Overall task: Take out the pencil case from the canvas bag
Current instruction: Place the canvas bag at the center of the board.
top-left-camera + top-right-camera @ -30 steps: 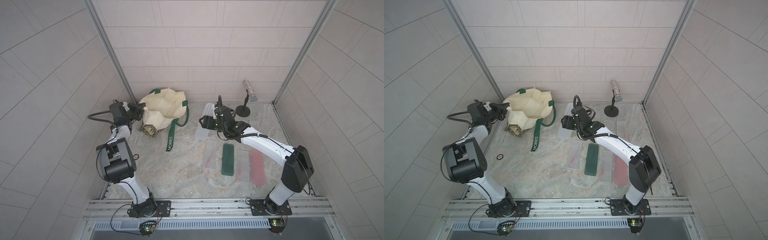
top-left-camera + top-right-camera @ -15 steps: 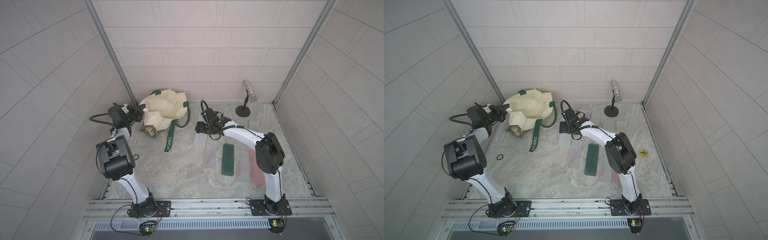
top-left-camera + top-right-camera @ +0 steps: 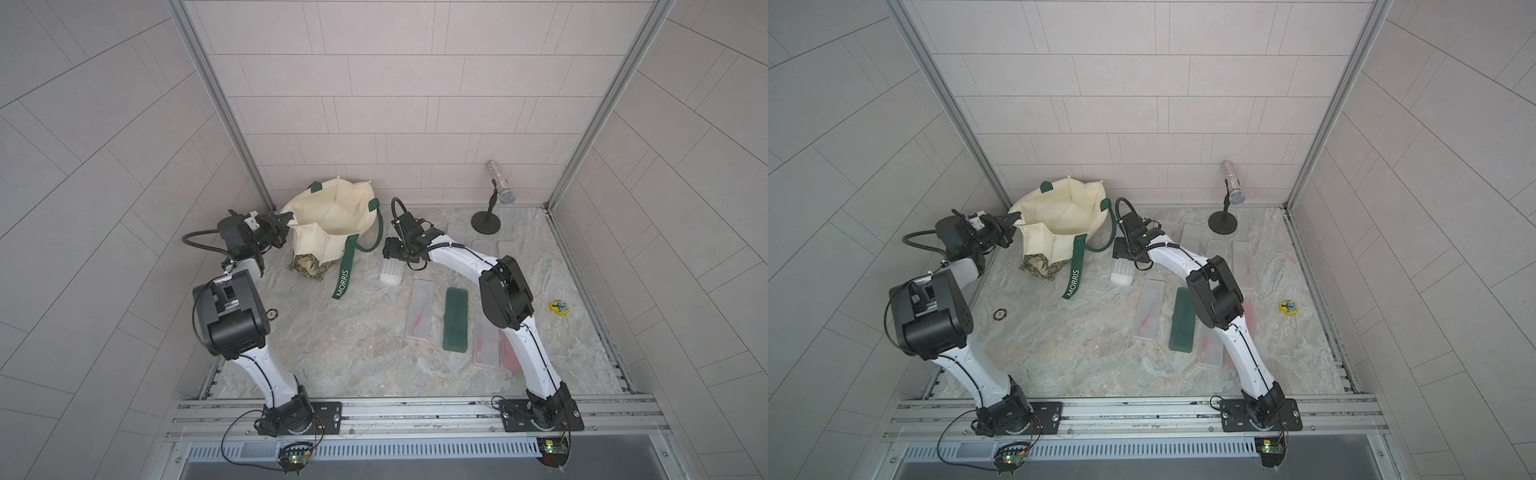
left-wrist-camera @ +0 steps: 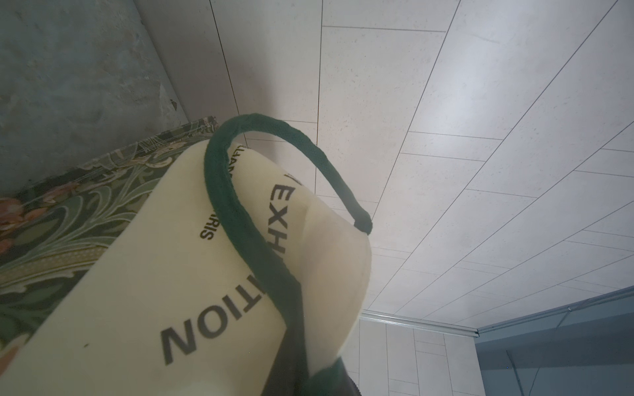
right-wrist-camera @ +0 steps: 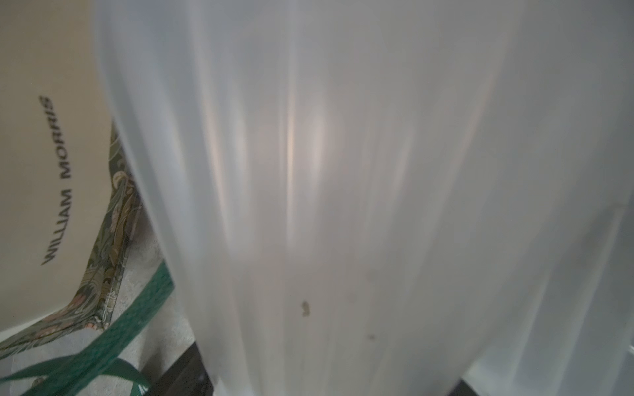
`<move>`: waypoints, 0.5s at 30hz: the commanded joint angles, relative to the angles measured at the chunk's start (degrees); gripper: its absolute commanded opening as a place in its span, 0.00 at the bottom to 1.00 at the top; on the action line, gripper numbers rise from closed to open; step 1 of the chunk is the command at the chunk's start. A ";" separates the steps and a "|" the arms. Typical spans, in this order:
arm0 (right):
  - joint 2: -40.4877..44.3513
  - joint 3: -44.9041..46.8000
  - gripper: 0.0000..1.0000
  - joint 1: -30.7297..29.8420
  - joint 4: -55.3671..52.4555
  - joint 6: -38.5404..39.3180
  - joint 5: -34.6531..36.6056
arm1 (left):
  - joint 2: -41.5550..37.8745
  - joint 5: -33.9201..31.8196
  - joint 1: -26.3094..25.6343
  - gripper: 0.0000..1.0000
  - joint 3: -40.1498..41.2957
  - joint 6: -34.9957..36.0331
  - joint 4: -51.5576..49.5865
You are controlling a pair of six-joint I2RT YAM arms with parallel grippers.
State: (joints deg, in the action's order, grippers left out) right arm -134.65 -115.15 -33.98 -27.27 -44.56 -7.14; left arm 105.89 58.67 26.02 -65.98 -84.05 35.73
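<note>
Frosted white pencil case (image 3: 391,274) (image 3: 1122,275) was out of the canvas bag (image 3: 328,208) (image 3: 1059,208) and just to its right. The right gripper (image 3: 392,257) (image 3: 1123,257) was clamped on its far end. Near end slanted down; couldn't tell if it touched the bench (image 3: 340,353). In the right wrist view the case (image 5: 343,171) filled most of the frame, with the bag (image 5: 41,137) beside it.

Bag stood open at the back left of the bench, lettered strap (image 3: 343,276) trailing forward. Left gripper (image 3: 286,219) (image 3: 1013,218) was pinched shut on the bag's left rim, cloth (image 4: 171,257) close against its camera.

Lying flat farther right were a frosted case (image 3: 419,309) and a dark green case (image 3: 456,318). Microphone stand (image 3: 486,220) stood in the back right corner.
</note>
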 commanded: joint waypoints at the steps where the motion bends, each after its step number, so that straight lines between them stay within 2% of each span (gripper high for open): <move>1: -3.53 -3.43 0.61 1.57 -0.33 -1.82 -0.43 | 0.65 0.83 0.66 0.00 -0.02 0.03 2.61; 10: -8.54 -7.81 0.64 3.68 -0.12 -2.99 -1.64 | 1.08 0.11 0.61 0.00 0.13 3.02 -0.05; 15: -10.64 -10.68 0.72 4.29 1.10 -3.82 -4.90 | -0.35 -1.54 0.52 0.00 -0.50 12.67 -10.99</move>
State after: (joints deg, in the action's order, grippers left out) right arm -143.33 -123.92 -29.91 -27.11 -47.44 -10.59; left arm 106.06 58.02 26.04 -66.00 -79.11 32.01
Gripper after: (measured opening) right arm 0.776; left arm 0.114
